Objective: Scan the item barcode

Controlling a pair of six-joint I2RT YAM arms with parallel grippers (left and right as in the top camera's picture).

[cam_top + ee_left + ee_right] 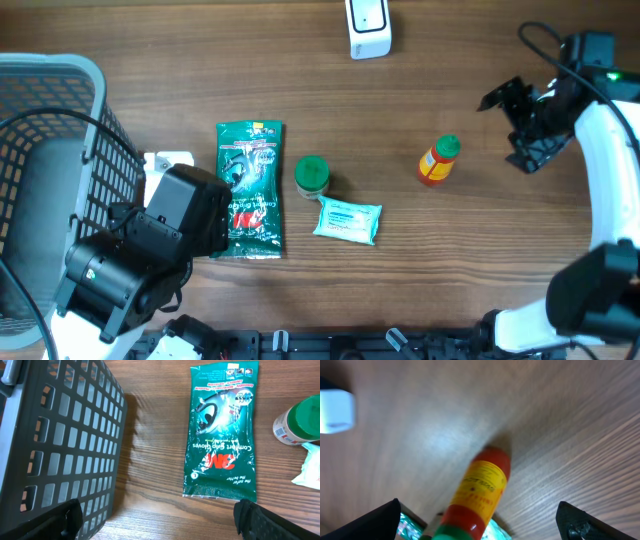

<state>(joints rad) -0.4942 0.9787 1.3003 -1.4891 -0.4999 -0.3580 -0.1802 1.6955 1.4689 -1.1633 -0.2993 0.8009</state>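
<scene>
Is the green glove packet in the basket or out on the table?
Out: the glove packet lies flat on the table, printed side up, beside the basket, not inside it.

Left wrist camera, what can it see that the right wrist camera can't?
Only the left wrist view: the mesh basket. Only the right wrist view: the red-and-yellow bottle and a white scanner. Both: the wooden table, the green 3M gloves packet, a green-lidded jar and part of a white packet.
</scene>
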